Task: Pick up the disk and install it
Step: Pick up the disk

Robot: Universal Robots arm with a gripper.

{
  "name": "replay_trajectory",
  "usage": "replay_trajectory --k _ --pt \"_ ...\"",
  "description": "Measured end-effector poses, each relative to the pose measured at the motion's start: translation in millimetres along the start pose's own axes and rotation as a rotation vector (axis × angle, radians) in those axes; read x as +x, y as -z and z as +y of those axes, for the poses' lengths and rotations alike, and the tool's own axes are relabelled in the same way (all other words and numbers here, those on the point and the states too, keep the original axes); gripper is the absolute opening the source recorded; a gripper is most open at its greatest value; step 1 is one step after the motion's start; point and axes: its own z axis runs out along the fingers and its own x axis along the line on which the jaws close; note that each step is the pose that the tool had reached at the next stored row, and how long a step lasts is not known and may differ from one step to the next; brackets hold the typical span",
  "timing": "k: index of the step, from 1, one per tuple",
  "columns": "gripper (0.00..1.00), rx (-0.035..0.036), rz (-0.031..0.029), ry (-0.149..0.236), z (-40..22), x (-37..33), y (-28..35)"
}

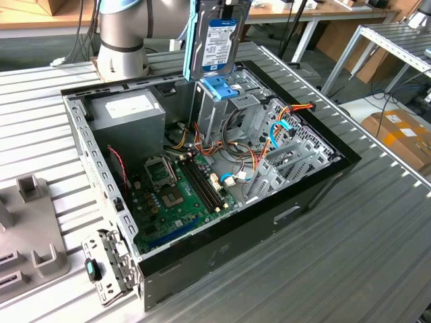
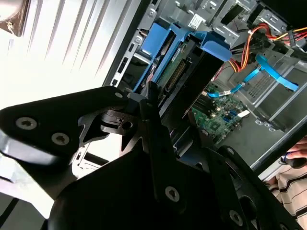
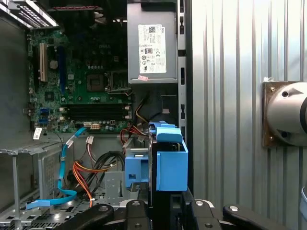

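One grey plastic holder sits on the ridged metal table at the exterior view's left. Next comes the open computer case, lying on its side. Inside it, on the left, is a big grey box with a white sticker, and beside that a green board. In the middle, the disk hangs upright in the air. Its label faces the camera and it has light-blue rails on its edges. Its low end is right above the blue handle on top of the tall metal cage; I cannot tell if they touch. In the second wrist view the black gripper is pinching the disk by its sides. Right of the cage run orange wires. Far right, off the table, a cardboard box rests on the floor.
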Motion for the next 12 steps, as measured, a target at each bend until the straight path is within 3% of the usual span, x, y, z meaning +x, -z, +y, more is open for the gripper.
replay_trajectory --k 1,3,5,6,9,12 --pt "0.35 0.0000 0.0000 0.000 -3.9 -0.1 -0.1" --pt "0.35 0.0000 -0.0001 0.000 -20.5 -0.6 -0.7" --pt "0.35 0.0000 -0.0001 0.000 -32.7 -1.0 -1.2" --pt "0.35 0.0000 0.0001 0.000 -42.9 -1.3 -1.5" --pt "0.35 0.0000 -0.0001 0.000 -52.3 -1.5 -2.2" --pt "0.35 0.0000 -0.0001 0.000 -57.4 -0.5 -2.8"
